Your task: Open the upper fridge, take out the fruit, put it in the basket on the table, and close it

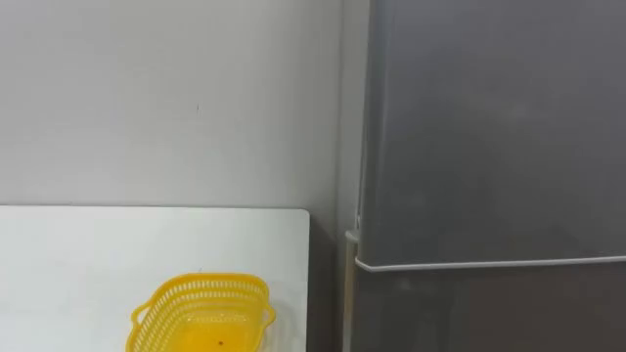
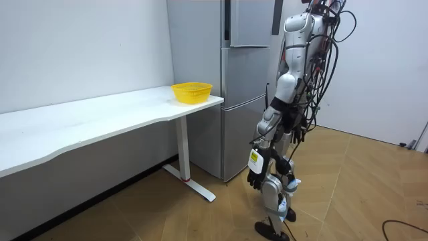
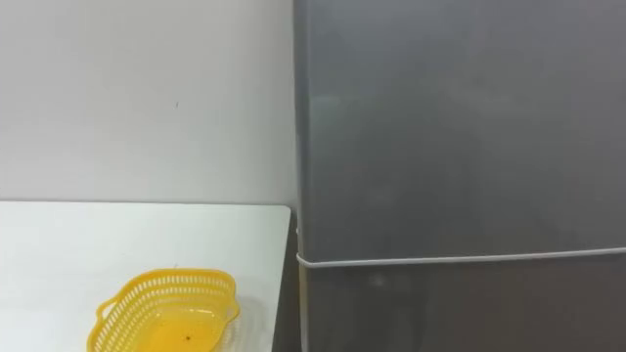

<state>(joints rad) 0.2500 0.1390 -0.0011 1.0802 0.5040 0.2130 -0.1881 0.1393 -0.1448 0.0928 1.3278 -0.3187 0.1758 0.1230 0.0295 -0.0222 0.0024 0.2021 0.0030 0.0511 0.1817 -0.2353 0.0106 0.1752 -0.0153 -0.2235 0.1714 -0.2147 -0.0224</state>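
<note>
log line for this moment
robot: standing at fridge | upper door: shut | left hand: down at side | yellow basket: on white table

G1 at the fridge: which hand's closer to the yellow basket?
Left. The left hand hangs low by its thigh on the side toward the yellow basket; the right hand would be beyond its body, farther off.

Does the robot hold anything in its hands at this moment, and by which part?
The left hand hangs open at its side and holds nothing; the fridge is shut. For the right hand it cannot be told.
</note>
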